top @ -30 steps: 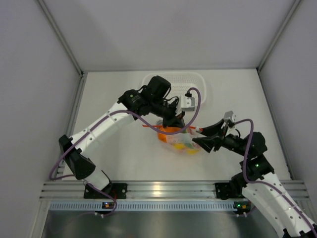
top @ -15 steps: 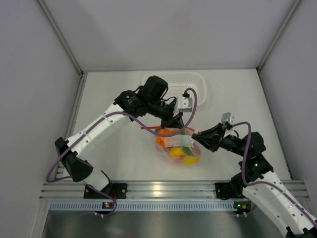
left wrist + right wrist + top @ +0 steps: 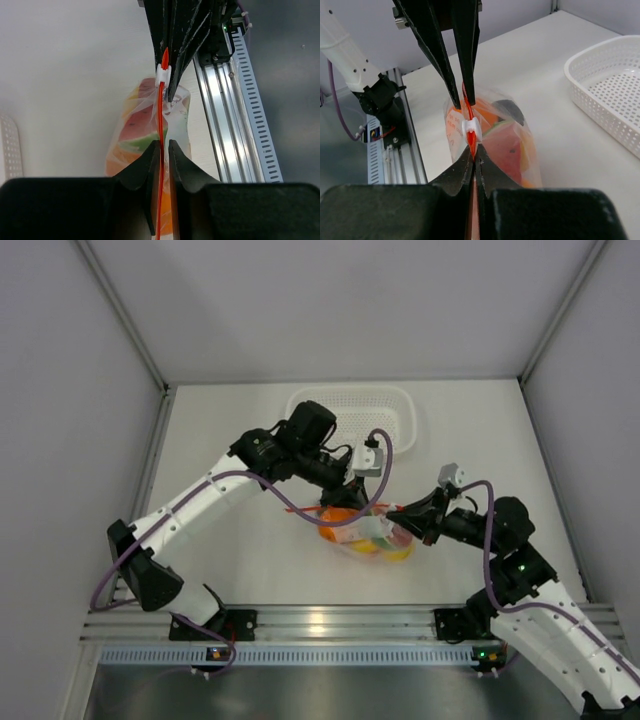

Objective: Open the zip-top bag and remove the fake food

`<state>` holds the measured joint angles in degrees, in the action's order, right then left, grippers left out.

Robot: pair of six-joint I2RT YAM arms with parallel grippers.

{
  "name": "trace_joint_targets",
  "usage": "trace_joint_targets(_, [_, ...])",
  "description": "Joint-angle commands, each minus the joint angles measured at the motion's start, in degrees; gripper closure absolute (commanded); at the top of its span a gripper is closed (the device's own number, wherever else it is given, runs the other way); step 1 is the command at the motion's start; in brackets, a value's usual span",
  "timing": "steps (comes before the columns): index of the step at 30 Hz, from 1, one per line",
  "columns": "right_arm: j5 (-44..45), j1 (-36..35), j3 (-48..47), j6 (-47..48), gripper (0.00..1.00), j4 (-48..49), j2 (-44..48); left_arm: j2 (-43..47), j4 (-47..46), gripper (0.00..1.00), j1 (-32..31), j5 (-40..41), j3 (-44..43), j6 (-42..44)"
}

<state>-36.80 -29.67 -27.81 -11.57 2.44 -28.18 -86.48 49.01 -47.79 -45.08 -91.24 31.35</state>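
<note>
From above, the zip-top bag (image 3: 365,532), fake food (image 3: 372,546) still inside, sits mid-table, nearer than the basket (image 3: 405,400). The right gripper (image 3: 398,512), spread a second ago, has clamped the bag's right end.

Left wrist: the left gripper (image 3: 161,146) is slightly open around the orange strip (image 3: 160,115).

Right wrist: the slider (image 3: 470,129) lies between both grippers, so opening can likely begin.

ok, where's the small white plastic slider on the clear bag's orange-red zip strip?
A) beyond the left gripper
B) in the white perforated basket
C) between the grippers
C: the white slider sits on the orange-red zip strip between the left gripper and right gripper tips.
</note>
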Motion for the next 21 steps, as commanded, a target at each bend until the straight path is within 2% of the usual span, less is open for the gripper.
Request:
trace_joint_targets(1, [1.54, -2.23, -5.75, 4.18, 1.00, -2.26, -0.73, 0.88, -3.14, 0.80, -0.02, -4.84, -0.51, 2.40])
trace_joint_targets(2, [2.16, -3.10, -6.28, 4.63, 1.00, -4.44, -1.08, 0.44, -3.14, 0.71, -0.02, -5.10, -0.95, 2.40])
trace_joint_targets(5, [4.53, -5.30, -7.95, 5.77, 1.00, -7.62, -1.96, -1.32, -3.05, 0.61, -0.02, -5.80, -4.11, 2.31])
trace_joint_targets(6, [4.98, -5.92, -8.39, 6.03, 1.00, -8.41, -2.31, -1.85, -3.05, 0.40, -0.02, -6.42, -5.60, 2.66])
trace_joint_targets(10, [9.36, -8.99, -10.68, 8.23, 1.00, -12.01, -3.10, -3.95, -3.14, 0.39, -0.28, -11.42, -8.85, 3.89])
trace_joint_targets(13, [10.25, -10.76, -11.12, 8.58, 1.00, -12.02, -3.63, -5.63, -3.14, 0.40, -1.69, -11.18, -10.97, 3.80])
trace_joint_targets(15, [11.47, -11.72, -11.04, 8.85, 1.00, -12.02, -3.72, -6.68, -3.14, 0.42, -3.35, -9.68, -11.50, 3.89])
trace_joint_targets(16, [12.27, -12.07, -10.95, 8.85, 1.00, -11.93, -3.72, -6.95, -3.14, 0.49, -3.71, -9.33, -11.50, 3.80])
trace_joint_targets(19, [14.47, -12.69, -10.42, 8.76, 1.00, -11.40, -2.76, -7.04, -3.14, 0.51, -4.33, -9.32, -10.72, 3.89])
trace_joint_targets(21, [15.26, -12.78, -10.16, 8.85, 1.00, -11.05, -2.05, -6.78, -3.14, 0.57, -4.33, -9.32, -9.75, 4.33])
